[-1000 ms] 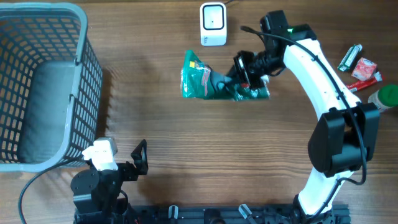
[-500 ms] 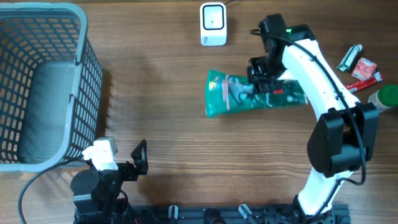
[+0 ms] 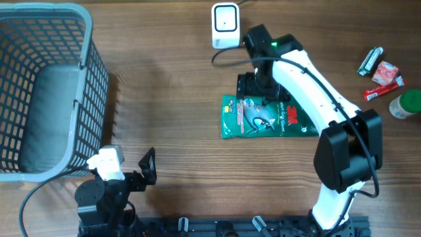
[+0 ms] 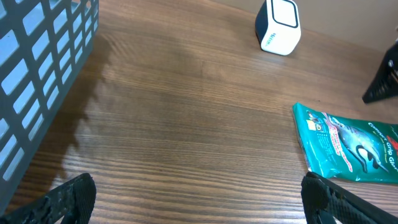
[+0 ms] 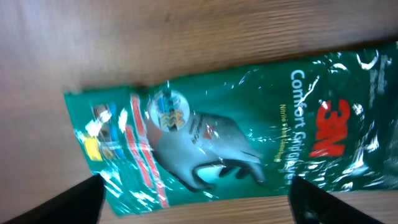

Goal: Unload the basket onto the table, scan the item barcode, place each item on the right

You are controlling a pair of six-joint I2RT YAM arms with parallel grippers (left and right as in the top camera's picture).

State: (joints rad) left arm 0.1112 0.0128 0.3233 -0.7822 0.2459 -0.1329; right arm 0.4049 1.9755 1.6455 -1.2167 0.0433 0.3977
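From above, the green glove packet [image 3: 263,117] lies flat on the table [image 3: 171,99], a bit toward 3 o'clock from the middle. The right claw [image 3: 253,89] hangs over its 12 o'clock edge. The white scanner [image 3: 225,25] stands at 11 o'clock from it.

In the left wrist view, the left claw [image 4: 205,208] is wide open and holds nothing. The packet is at 3 o'clock.

In the right wrist view, the right claw's tips are spread wide. The packet lies loose under them.

Green pkg [image 5: 249,124] reads "3M" in red, w/ "Comfort Grip" in white next to it. Smaller print alongside is too blurry to read.
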